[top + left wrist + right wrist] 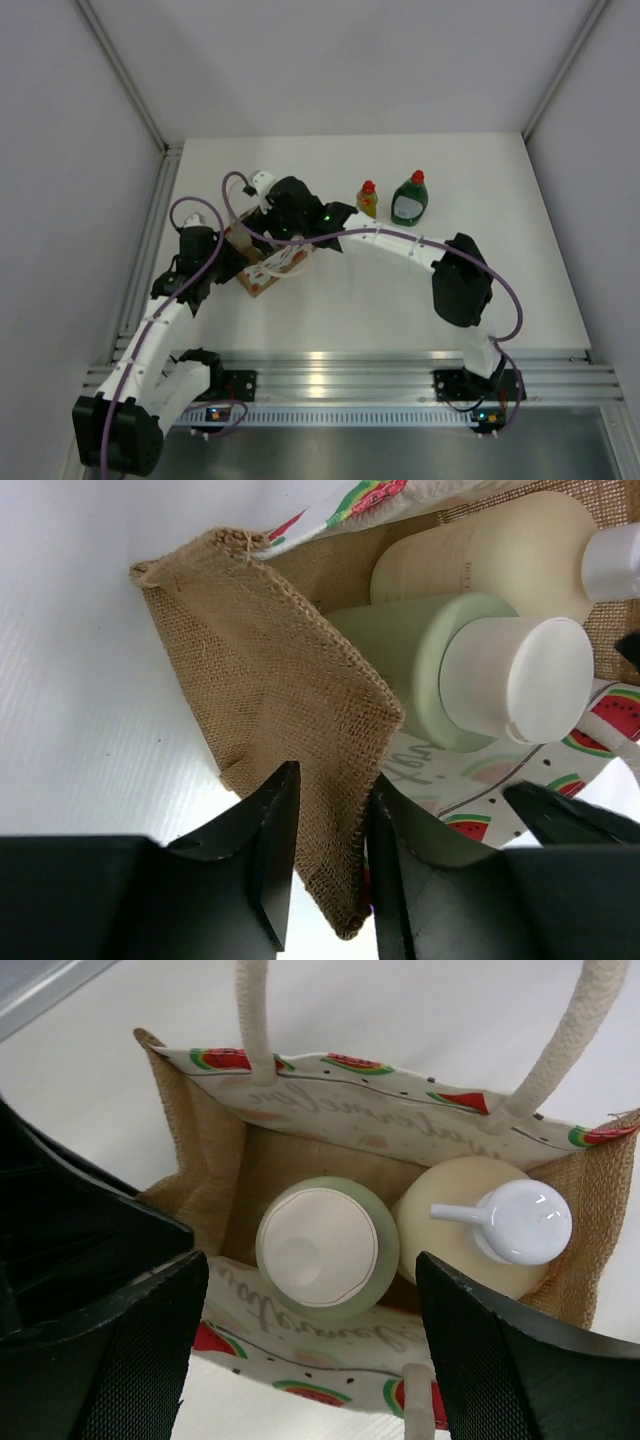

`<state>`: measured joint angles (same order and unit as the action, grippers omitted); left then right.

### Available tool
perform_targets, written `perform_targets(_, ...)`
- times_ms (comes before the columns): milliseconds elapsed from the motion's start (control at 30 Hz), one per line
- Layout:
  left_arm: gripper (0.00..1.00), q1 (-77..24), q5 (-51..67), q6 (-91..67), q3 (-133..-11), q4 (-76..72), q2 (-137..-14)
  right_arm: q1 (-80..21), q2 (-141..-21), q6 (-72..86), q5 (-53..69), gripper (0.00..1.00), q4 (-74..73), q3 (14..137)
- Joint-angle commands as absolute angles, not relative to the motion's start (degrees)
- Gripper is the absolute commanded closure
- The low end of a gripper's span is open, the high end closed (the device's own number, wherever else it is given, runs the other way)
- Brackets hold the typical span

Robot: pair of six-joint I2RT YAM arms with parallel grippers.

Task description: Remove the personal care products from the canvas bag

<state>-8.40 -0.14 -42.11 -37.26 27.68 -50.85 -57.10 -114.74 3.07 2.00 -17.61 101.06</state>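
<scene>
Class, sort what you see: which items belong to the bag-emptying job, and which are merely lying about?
Job: canvas bag; capped bottle, pump bottle inside it; yellow bottle, green bottle standing outside.
Not job: table; aluminium rail.

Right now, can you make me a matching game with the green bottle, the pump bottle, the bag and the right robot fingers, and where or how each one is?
Things:
1. dark green bottle
2. pump bottle
3. canvas bag
4. right fingers

Places or states:
A. spread wide, facing the bag's opening
B. side panel pinched between the left fingers
C. standing on the table, outside the bag
D. inside the bag

Pairs: 1-C, 2-D, 3-B, 4-A.
</scene>
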Motion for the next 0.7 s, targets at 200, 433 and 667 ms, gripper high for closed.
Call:
perform_targets(200, 0.71, -8.44, -0.26, -42.10, -36.30, 26.98, -50.62, -58.54, -119.88, 3.95, -3.17, 0.19, -25.40, 109.25)
perform_targets(433, 0.70, -8.44, -0.26, -42.71, -36.83, 26.98, -50.54, -59.15, -123.92, 4.22, -1.23, 0.23, -27.68, 112.32)
perform_targets(667, 0.73, -8.44, -0.26, -43.42, -37.00, 26.89, -50.54, -59.41, -126.56, 4.48, -2.46, 0.24, -28.03, 114.43)
